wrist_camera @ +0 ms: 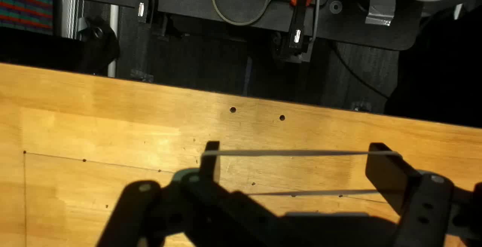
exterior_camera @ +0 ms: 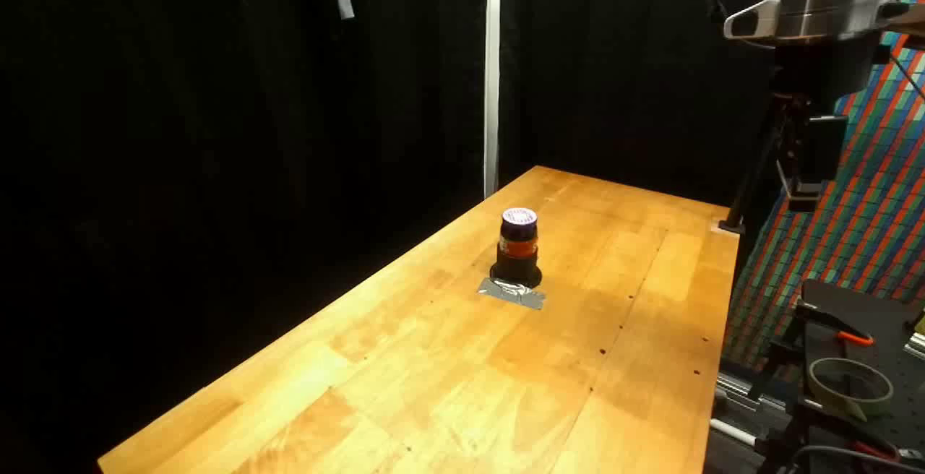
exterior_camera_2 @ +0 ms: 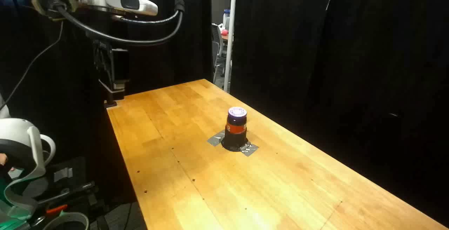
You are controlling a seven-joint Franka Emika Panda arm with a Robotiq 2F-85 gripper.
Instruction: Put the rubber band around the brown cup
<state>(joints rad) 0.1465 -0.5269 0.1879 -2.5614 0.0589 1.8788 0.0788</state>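
The brown cup stands upright on the wooden table [exterior_camera: 433, 387] in both exterior views [exterior_camera: 518, 246] [exterior_camera_2: 236, 128]. It is dark, with an orange-red stripe and a pale printed top, and its lower part sits in a black flanged base. The cup is out of the wrist view. My gripper [wrist_camera: 293, 152] is open. A pale rubber band [wrist_camera: 286, 152] is stretched around both fingers, with two strands spanning the gap. In both exterior views the gripper [exterior_camera: 802, 196] [exterior_camera_2: 115, 89] hangs high near the table's long edge, well apart from the cup; the band shows there as a thin pale line.
Grey tape [exterior_camera: 512, 293] holds the base to the table, also seen in an exterior view [exterior_camera_2: 249, 149]. A black pole foot [exterior_camera: 731, 226] stands at a table corner. Beyond the edge is a black platform [wrist_camera: 350, 32] with a tape roll [wrist_camera: 241, 23] and orange-handled clamps [wrist_camera: 297, 25].
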